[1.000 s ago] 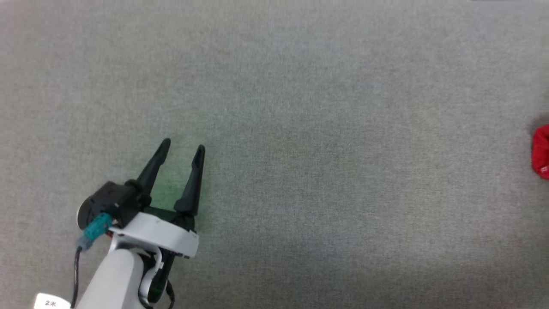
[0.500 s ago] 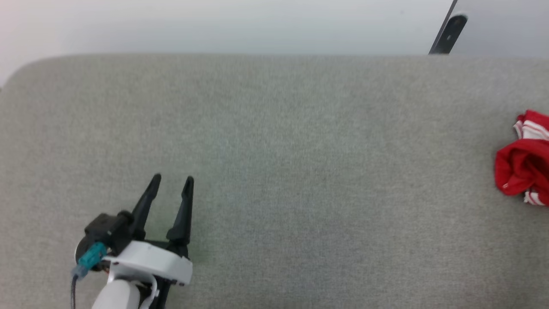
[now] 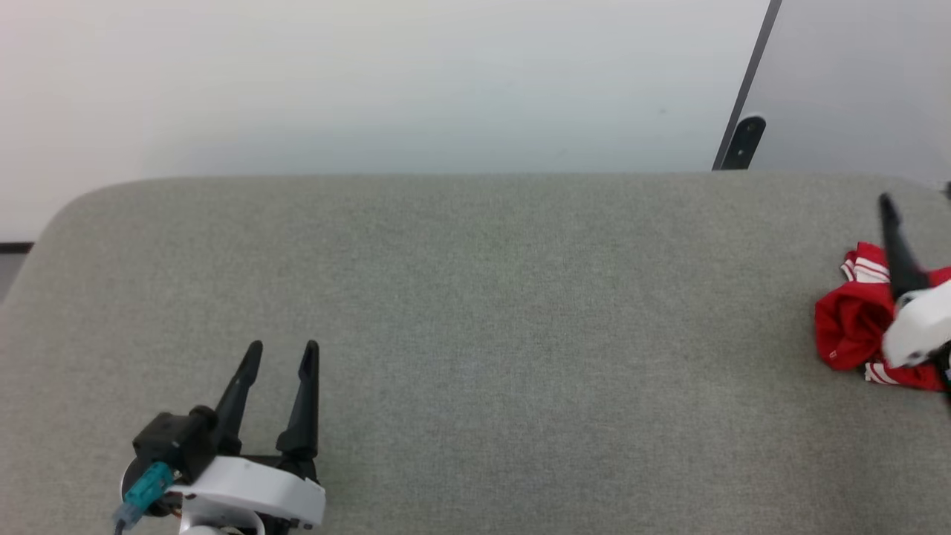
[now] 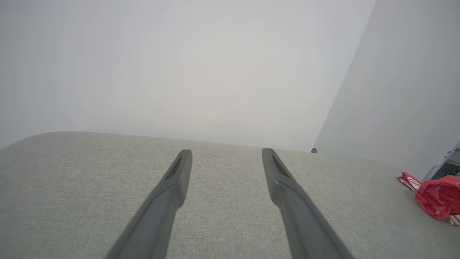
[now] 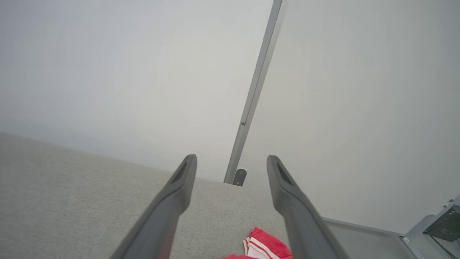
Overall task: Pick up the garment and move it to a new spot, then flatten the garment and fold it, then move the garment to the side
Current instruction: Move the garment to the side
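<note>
The garment (image 3: pixel 851 327) is a crumpled red heap with red-and-white striped trim, lying at the far right of the grey padded surface (image 3: pixel 475 297). It also appears at the right edge of the left wrist view as the garment (image 4: pixel 436 196), and at the bottom of the right wrist view as the garment (image 5: pixel 267 246). My right gripper (image 5: pixel 231 160) hovers over it, open, fingers pointing past it toward the wall. One of its fingers (image 3: pixel 895 253) and the white wrist cover part of the heap. My left gripper (image 3: pixel 282 349) stands open and empty at the lower left, far from the garment.
The padded surface has a rounded back-left corner and ends at a pale wall (image 3: pixel 371 89). A dark slanted strip with a small bracket (image 3: pixel 744 141) rises behind the back edge at the right. A metal frame part (image 5: pixel 442 223) sits past the surface's right end.
The head camera has tilted up and turned, bringing the back edge, the wall and more of the garment into view. My right gripper has come in at the right edge, over the garment.
</note>
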Controlling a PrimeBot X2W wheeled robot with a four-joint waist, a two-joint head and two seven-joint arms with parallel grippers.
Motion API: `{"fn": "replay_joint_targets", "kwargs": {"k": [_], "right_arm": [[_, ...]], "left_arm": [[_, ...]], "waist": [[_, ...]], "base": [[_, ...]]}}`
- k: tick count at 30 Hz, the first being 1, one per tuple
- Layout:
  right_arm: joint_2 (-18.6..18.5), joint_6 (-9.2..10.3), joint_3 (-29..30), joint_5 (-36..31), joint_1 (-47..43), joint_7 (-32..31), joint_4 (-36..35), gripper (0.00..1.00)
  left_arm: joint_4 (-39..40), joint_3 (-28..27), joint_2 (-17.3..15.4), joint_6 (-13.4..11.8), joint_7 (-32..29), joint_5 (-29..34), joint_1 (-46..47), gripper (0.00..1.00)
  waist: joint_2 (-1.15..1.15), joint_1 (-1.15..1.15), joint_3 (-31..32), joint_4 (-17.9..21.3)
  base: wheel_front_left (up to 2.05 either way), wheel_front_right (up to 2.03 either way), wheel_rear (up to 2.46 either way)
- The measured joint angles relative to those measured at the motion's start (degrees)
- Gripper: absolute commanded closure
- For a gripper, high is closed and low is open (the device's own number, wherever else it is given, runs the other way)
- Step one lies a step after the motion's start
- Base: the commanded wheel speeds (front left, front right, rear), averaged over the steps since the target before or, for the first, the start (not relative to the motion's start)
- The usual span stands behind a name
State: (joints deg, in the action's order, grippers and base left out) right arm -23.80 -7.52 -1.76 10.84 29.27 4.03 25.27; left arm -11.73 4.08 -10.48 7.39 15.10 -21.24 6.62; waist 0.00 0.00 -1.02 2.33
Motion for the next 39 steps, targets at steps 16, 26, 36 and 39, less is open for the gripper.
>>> {"fn": "replay_joint_targets", "kwargs": {"k": [16,26,36,39], "right_arm": [[10.94,0.01,-0.05,-4.36,-11.33,10.94,-3.22,0.0],[14.85,0.0,3.57,-5.76,-19.14,10.94,-5.82,0.0],[15.55,0.0,6.2,-5.89,-23.15,10.94,-7.8,0.0],[15.45,0.01,6.24,-5.86,-23.5,10.94,-8.36,0.0]], "left_arm": [[5.88,1.25,0.89,0.0,0.0,5.04,-3.49,0.0],[5.88,1.49,-0.96,0.01,0.01,6.6,-5.93,0.0],[2.94,-6.0,0.4,0.01,0.0,6.0,-7.36,0.0],[2.52,-7.02,0.65,0.0,0.0,6.05,-7.9,0.0]], "waist": [[0.0,0.0,2.17,-1.73],[0.0,0.0,2.57,-1.25],[0.0,0.0,3.24,0.15],[0.0,0.0,3.37,0.56]], "base": [[0.0,0.0,0.0],[0.0,0.0,0.0],[0.0,0.0,0.0],[0.0,0.0,0.0]]}}
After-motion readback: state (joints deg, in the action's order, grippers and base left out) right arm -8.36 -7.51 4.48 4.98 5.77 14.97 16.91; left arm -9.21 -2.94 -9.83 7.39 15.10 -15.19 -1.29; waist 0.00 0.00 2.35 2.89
